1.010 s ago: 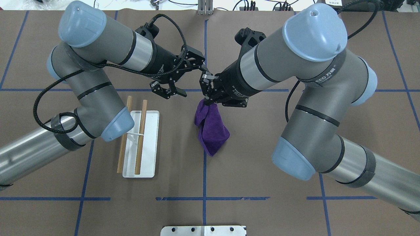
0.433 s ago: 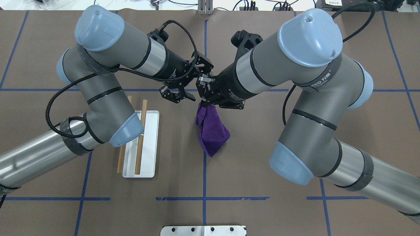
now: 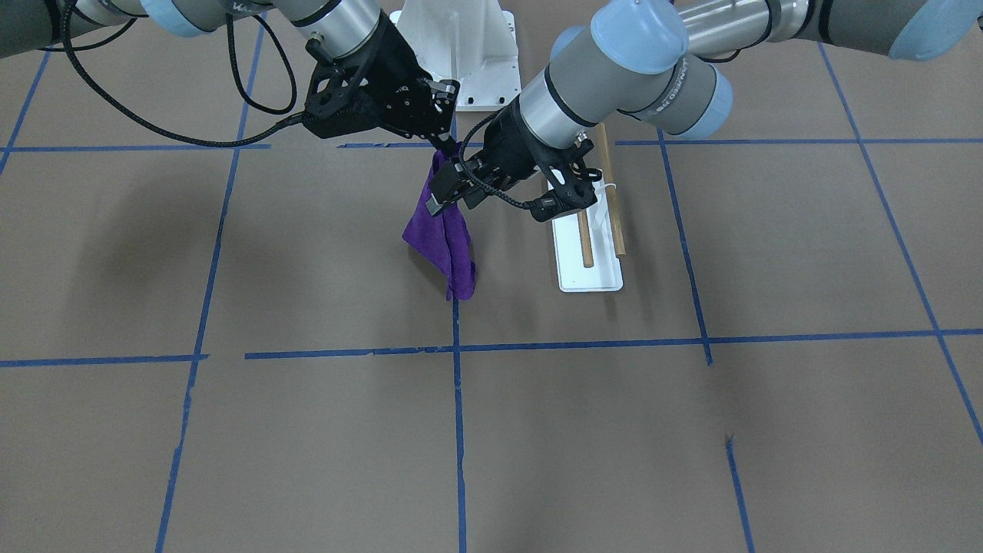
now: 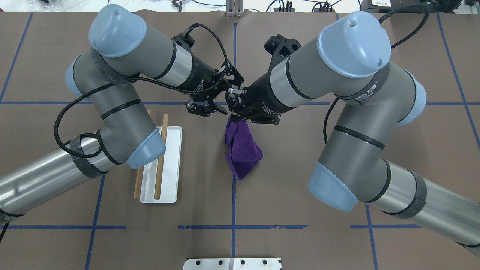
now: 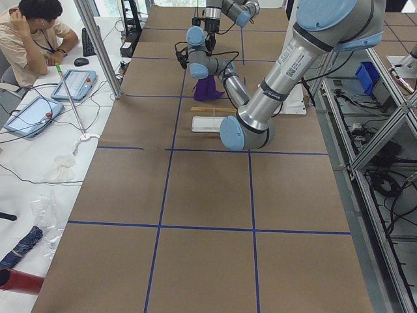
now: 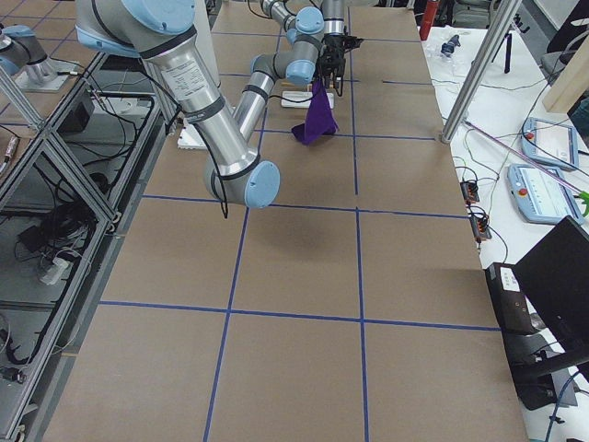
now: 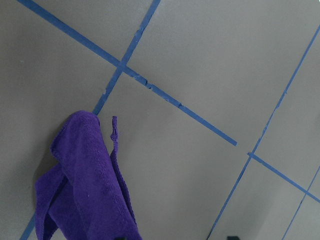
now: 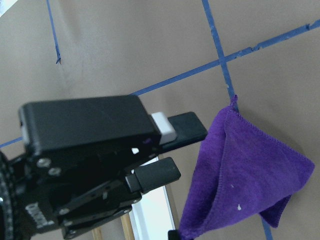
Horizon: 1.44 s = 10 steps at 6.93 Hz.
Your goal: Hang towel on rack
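The purple towel [image 4: 243, 150] hangs by its top corner from my right gripper [image 4: 235, 117], which is shut on it, and its lower end reaches down near the table. The towel also shows in the front view [image 3: 445, 238] and the right wrist view [image 8: 240, 170]. My left gripper [image 4: 210, 111] is open and empty, its fingertips [image 8: 187, 125] right beside the towel's upper edge, just left of the right gripper. The rack [image 4: 170, 180] is a white base with two wooden rods [image 4: 161, 157]. It stands on the table left of the towel, partly under my left arm.
Blue tape lines [image 4: 233, 227] cross the brown table. A metal plate [image 4: 232, 263] lies at the near edge. A person [image 5: 36, 32] sits at a side desk with tablets, beyond the table's far side.
My left arm has moved slightly right, with its open gripper still close to the right gripper and the towel's top. The towel has hardly moved.
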### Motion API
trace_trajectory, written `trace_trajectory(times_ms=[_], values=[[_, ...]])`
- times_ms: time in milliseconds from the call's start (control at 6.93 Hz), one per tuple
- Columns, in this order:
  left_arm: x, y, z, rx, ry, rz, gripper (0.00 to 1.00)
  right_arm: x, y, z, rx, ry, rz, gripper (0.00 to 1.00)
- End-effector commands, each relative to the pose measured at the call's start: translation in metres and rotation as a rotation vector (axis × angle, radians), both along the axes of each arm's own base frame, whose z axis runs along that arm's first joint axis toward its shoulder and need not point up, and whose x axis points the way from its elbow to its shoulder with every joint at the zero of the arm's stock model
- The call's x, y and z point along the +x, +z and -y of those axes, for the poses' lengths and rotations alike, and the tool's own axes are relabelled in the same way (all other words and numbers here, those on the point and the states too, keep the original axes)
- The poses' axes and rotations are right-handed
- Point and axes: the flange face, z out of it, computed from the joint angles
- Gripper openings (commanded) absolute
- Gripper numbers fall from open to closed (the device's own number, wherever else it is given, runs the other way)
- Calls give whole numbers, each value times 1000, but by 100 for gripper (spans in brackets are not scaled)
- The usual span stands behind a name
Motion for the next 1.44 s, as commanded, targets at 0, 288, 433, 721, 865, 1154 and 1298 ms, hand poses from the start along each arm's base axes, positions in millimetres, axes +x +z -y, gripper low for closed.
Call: trace_trajectory(times_ms=[0,288,433,721,865,1154,1298], values=[[7,-1,-8,2,16,-1,68,0,1,2,8,18,-6,0],[12,1,-12,0,25,1,68,-1,1,4,24,18,-8,0],[15,1,-15,0,31,1,50,-1,2,5,36,25,-13,0],[14,0,-16,2,31,-1,0,0,5,5,37,22,-17,0],[13,-2,-16,5,32,-3,0,0,6,3,37,20,-17,0],[13,-2,-16,4,31,-3,0,1,5,3,37,24,-16,99],[14,-2,-16,4,31,-3,0,2,5,3,38,18,-14,100]])
